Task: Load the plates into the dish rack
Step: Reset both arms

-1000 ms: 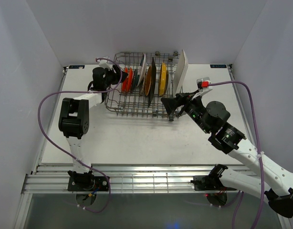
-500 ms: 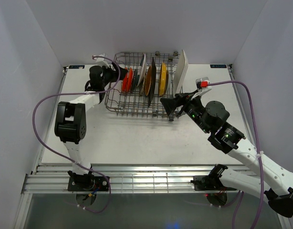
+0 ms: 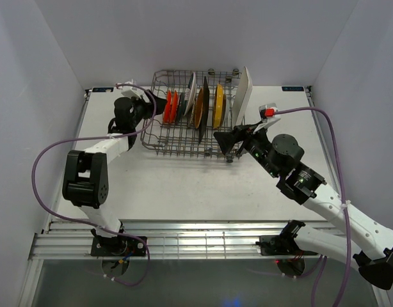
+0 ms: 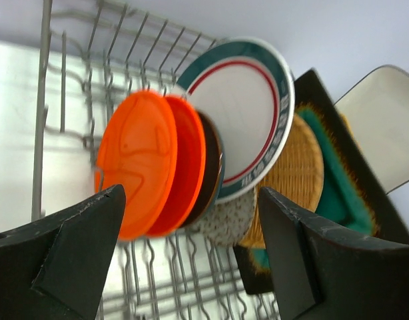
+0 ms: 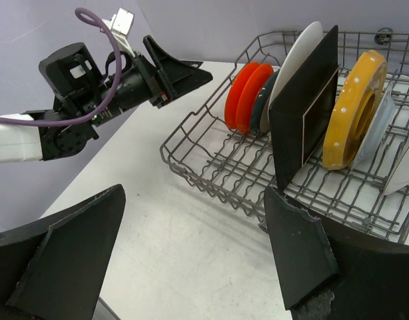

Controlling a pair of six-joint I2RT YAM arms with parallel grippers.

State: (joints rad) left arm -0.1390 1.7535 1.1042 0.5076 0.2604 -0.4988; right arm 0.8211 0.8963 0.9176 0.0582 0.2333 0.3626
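One dish rack [image 3: 177, 147], perhaps nine or ten plates [image 3: 218, 107]

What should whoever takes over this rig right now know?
Left gripper: open, empty, at the dish rack's left end.
Right gripper: open, empty, at its near right corner.
Plates stand upright in the rack, from the orange plates to the white rectangular plate.
None seen on the table.
Likely left: pull both arms back.

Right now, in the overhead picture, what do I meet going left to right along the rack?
left gripper → orange plates → dark square plate → yellow plate → white rectangular plate
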